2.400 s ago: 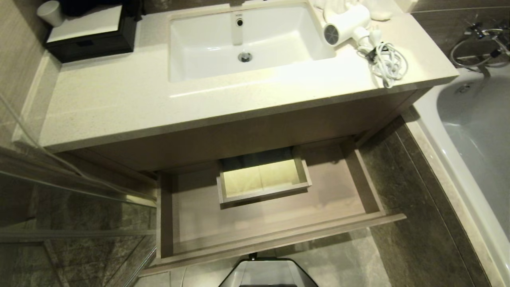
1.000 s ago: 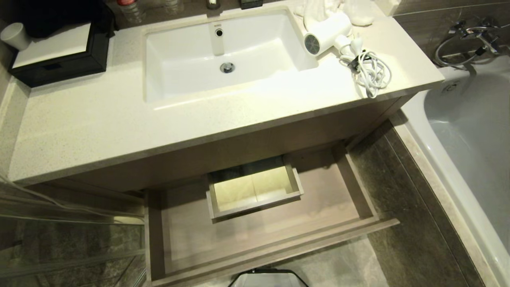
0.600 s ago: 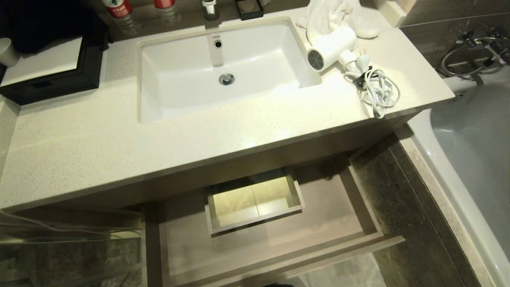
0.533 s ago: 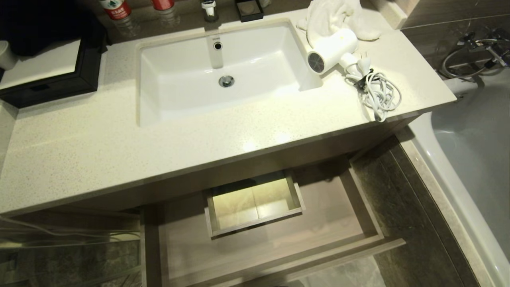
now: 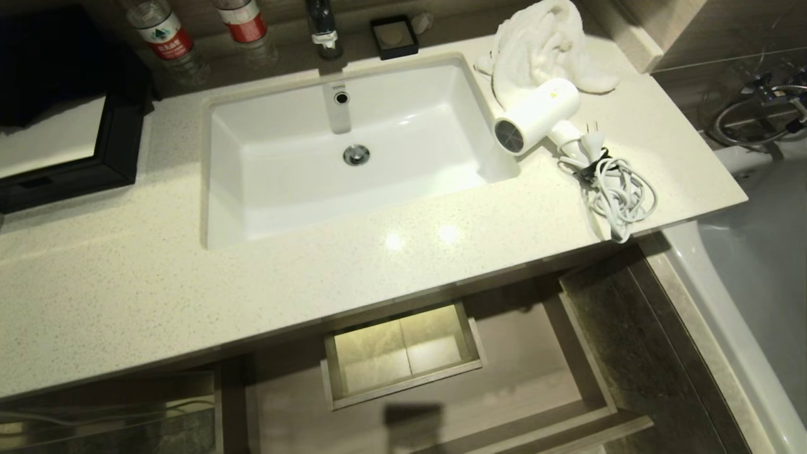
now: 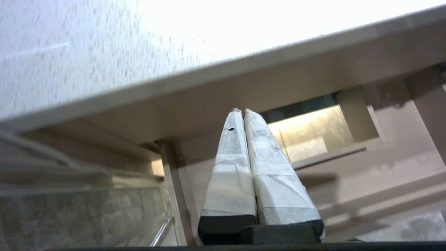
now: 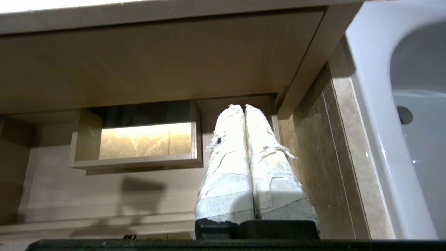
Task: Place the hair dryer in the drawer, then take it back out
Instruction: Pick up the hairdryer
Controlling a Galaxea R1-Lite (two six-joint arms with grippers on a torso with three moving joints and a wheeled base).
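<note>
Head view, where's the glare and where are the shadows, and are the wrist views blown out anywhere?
Head view: two small bright glints on the countertop in front of the sink; a dark blocky shadow across the drawer floor. Left wrist view: the countertop's top is washed out to near white. Right wrist view: the countertop strip at the top left is blown out to white, with a shadow on the drawer floor beneath the glowing boxed cutout.

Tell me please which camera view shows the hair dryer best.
The head view. There the hair dryer lies whole on the countertop, right of the sink, with its cord coiled beside it. The left and right wrist views do not show it: both look low at the open drawer under the countertop.
</note>
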